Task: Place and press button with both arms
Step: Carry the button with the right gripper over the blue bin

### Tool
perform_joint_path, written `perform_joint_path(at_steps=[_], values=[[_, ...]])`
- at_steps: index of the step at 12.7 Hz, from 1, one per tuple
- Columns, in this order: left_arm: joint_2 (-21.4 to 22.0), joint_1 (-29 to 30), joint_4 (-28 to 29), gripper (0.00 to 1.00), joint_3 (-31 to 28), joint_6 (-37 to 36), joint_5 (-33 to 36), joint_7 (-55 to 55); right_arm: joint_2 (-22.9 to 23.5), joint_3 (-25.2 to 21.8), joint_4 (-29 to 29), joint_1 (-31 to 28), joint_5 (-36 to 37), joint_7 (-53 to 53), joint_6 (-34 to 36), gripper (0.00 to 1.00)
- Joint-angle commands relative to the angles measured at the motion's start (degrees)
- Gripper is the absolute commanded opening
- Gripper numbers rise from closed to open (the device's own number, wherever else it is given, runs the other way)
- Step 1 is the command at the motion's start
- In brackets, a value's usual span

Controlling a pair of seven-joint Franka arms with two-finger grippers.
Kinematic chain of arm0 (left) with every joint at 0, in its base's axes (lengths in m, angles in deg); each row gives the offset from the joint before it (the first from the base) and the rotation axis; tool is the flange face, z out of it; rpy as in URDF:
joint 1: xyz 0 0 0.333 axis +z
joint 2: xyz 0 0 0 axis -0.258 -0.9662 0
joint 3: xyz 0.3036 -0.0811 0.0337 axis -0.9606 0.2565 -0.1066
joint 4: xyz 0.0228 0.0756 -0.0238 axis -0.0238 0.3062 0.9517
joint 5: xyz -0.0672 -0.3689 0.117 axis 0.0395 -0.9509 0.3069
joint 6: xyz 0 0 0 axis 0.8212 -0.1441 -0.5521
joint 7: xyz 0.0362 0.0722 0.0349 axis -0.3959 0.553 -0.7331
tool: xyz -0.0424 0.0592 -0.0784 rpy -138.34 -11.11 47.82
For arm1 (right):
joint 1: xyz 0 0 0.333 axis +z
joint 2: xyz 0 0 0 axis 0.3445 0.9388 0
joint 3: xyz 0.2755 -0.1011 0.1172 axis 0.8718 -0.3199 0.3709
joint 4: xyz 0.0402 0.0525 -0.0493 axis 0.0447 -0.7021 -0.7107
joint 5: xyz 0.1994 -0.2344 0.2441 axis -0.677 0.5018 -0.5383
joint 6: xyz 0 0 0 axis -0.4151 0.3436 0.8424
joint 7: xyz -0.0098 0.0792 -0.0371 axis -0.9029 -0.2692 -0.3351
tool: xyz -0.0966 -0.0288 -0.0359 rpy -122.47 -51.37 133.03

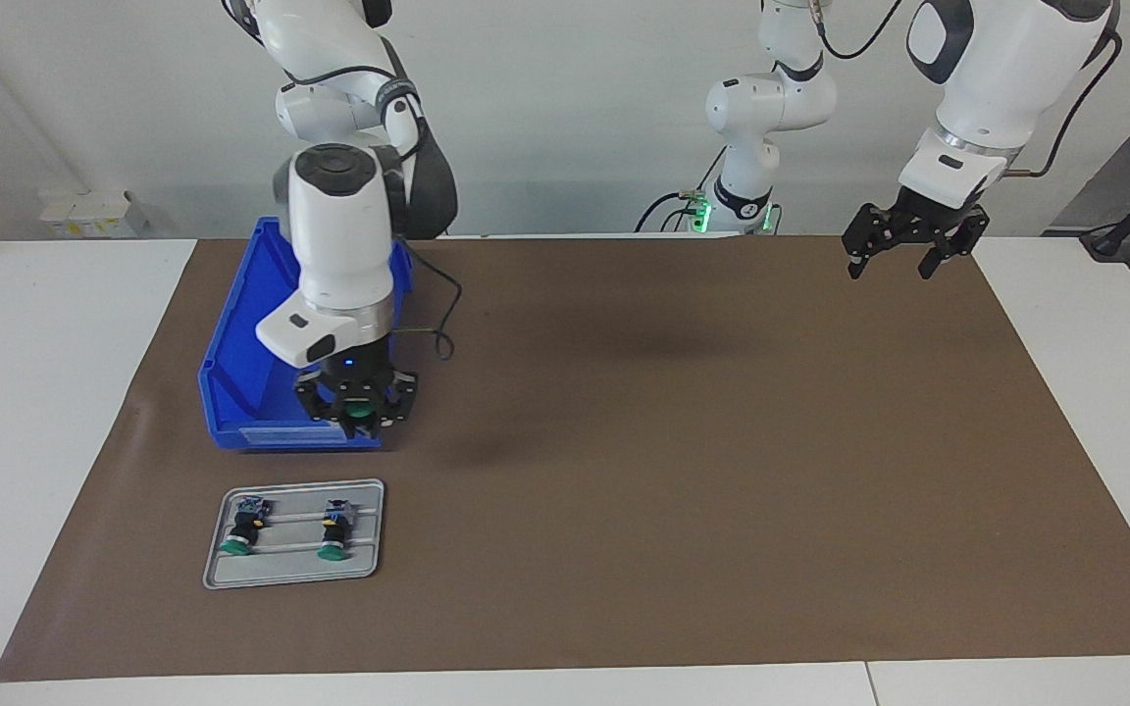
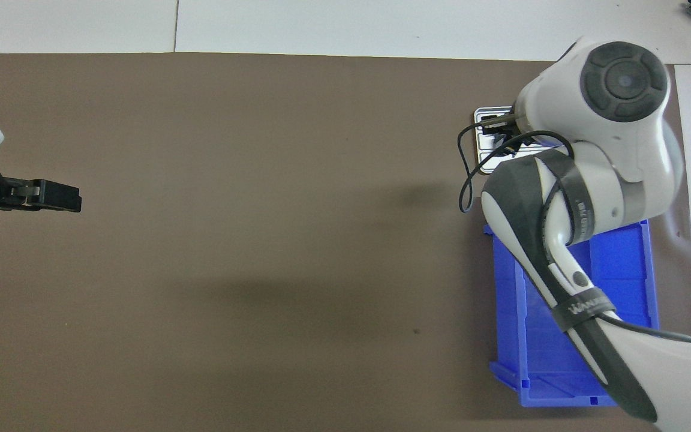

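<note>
Right gripper [image 1: 357, 417] was seen raised over grey tray, jaws clamped on green-capped button [image 1: 360, 410]. Two more buttons [image 1: 243, 529] [image 1: 333, 534] were laid side by side on grey tray [image 1: 369, 490], just beside bin, farther from robots. Left gripper [image 1: 894, 263] was held raised over brown mat [image 1: 673, 441] at left arm's end, jaws spread wide, nothing held, arm waiting.
</note>
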Motion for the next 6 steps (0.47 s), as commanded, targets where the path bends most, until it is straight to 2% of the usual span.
perform_joint_path(at_steps=[1, 4, 6], values=[[0.8, 0.5, 1.2, 1.00, 0.4, 0.7, 0.2, -0.1, -6.8, 1.2, -11.4, -6.1, -3.6, -8.4, -4.2, 0.00], [0.8, 0.5, 1.2, 1.00, 0.4, 0.7, 0.2, 0.0, -14.1, 1.2, -31.4, -8.9, -5.9, -9.7, -20.2, 0.00], [0.8, 0.5, 1.2, 1.00, 0.4, 0.7, 0.2, -0.1, -17.6, 1.2, -40.1, -9.9, -5.9, -10.2, -24.9, 0.00]])
